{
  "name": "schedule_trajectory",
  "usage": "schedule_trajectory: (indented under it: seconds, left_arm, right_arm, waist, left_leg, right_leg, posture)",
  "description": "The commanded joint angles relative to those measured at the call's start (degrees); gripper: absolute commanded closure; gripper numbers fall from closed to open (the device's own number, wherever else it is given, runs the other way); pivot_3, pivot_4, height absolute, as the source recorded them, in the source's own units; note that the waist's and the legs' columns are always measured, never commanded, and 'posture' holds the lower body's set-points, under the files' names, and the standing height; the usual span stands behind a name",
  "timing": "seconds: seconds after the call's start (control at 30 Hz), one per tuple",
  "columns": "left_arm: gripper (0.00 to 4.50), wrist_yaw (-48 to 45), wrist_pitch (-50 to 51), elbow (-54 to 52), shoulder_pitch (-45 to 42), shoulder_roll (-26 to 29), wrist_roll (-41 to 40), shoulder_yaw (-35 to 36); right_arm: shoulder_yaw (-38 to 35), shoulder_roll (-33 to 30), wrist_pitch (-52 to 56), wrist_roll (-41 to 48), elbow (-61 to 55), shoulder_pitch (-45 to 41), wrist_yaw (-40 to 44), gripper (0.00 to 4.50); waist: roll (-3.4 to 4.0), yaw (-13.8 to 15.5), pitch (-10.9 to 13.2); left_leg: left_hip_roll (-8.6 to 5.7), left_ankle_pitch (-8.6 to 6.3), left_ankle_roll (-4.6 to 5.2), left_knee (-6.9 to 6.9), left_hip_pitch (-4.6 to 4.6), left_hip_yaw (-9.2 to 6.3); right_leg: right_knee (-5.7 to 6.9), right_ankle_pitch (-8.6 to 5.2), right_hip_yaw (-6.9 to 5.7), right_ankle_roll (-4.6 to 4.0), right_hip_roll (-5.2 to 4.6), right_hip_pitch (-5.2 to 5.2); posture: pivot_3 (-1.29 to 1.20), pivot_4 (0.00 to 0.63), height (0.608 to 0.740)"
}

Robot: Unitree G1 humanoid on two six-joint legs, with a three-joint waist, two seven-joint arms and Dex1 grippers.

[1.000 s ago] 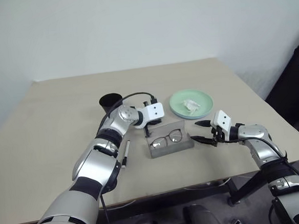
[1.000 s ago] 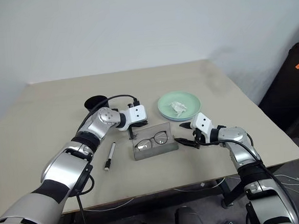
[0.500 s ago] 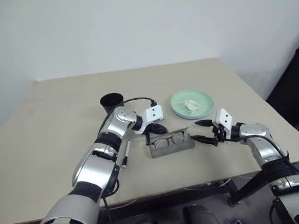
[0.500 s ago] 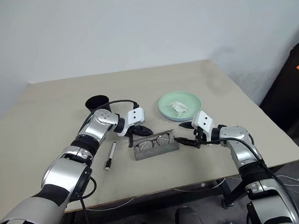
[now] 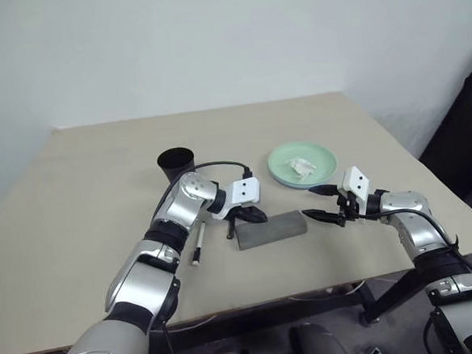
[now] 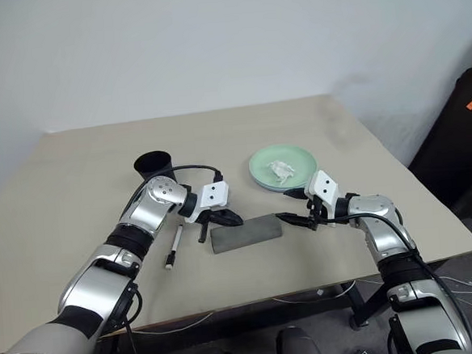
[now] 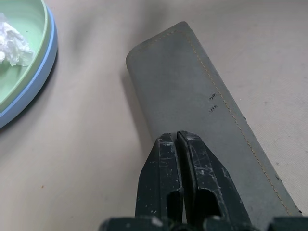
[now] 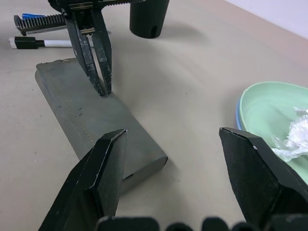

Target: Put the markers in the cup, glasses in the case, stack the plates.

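On a tan table [image 5: 98, 178] the grey case [image 5: 272, 229] lies shut (glasses presumably inside) under the left gripper's [image 5: 256, 217] pressed-together fingers, the right gripper [image 5: 323, 204] spread beside it, the plates [image 5: 302, 164] stacked, one marker [image 5: 199, 244] still outside the cup [image 5: 176, 163].

The case [image 7: 202, 106] was matt grey fabric with stitched seams; the plates [image 8: 269, 110] were smooth plastic; the table [image 5: 98, 178] was matt.
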Motion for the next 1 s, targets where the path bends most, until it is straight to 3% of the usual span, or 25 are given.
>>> schedule_trajectory:
  seconds: [0.03, 0.23, 0.4, 0.5, 0.6, 0.83, 1.0]
  left_arm:
    - [4.42, 7.96, 2.98, 0.53, -1.62, -0.67, -2.20, 4.49]
    - [4.42, 20.43, 12.40, -6.29, 0.03, -0.53, -6.67, 12.54]
    - [4.42, 28.35, 24.76, -22.40, 7.58, 1.48, -5.21, 13.54]
    - [4.42, 32.00, 38.49, -39.02, 15.79, 1.89, -5.15, 13.33]
    - [3.86, 35.77, 50.63, -51.39, 21.28, 1.77, -4.58, 12.83]
    - [1.55, 49.80, 73.68, -65.65, 25.65, -4.28, -3.17, 15.84]
    - [1.55, 55.20, 80.52, -67.29, 25.92, -4.51, -2.87, 15.53]
  right_arm:
    - [-1.11, -0.11, -0.22, 1.13, -1.89, -1.07, -0.16, 1.19]
    - [-1.03, -0.22, -0.15, 1.08, -2.70, -0.49, -0.17, 1.19]
    - [-1.08, -0.55, -0.23, 0.98, -2.49, -0.38, 0.06, 1.19]
    - [-0.86, -0.47, -0.54, 0.75, -1.46, -0.88, 0.38, 1.19]
    - [-0.48, -0.23, -0.83, 0.57, -0.63, -1.25, 0.86, 1.19]
    - [0.45, 0.40, -1.86, 0.16, 1.42, -2.12, 1.93, 1.19]
    - [1.08, 1.08, -2.69, -0.20, 3.36, -3.53, 2.19, 1.19]
  waist:
    - [0.00, -0.02, 0.00]
    - [-0.01, -0.12, 0.01]
    - [0.02, -0.13, -0.01]
    - [0.02, -0.12, -0.01]
    - [0.01, -0.10, -0.01]
    - [0.01, -0.09, -0.01]
    - [0.02, -0.33, -0.01]
  left_leg:
    - [0.00, 0.00, 0.00, 0.02, -0.01, 0.00]
    - [0.05, 0.00, -0.01, 0.03, -0.02, -0.02]
    - [0.05, -0.03, -0.04, -0.11, 0.04, -0.01]
    - [0.08, -0.03, -0.04, -0.13, 0.02, -0.03]
    - [0.18, -0.04, -0.05, -0.13, 0.01, -0.04]
    - [0.17, -0.02, -0.05, -0.03, 0.09, -0.07]
    - [0.06, -0.02, -0.06, -0.05, 0.15, -0.06]
  right_leg:
    - [0.00, 0.00, 0.00, 0.00, 0.00, 0.00]
    - [0.04, 0.08, -0.03, 0.13, 0.00, -0.05]
    - [0.06, 0.08, -0.03, 0.14, 0.00, -0.06]
    - [0.08, 0.09, -0.03, 0.14, 0.00, -0.07]
    - [0.08, 0.08, -0.02, 0.13, -0.02, -0.09]
    - [0.06, 0.07, -0.02, 0.11, -0.04, 0.04]
    - [0.10, 0.07, -0.05, 0.10, 0.05, 0.02]
  posture:
    - [0.00, 0.000, 0.740]
    - [0.00, 0.000, 0.740]
    - [0.00, 0.000, 0.740]
    - [0.00, 0.000, 0.740]
    - [0.00, 0.000, 0.740]
    - [0.00, 0.000, 0.740]
    - [0.00, 0.000, 0.740]
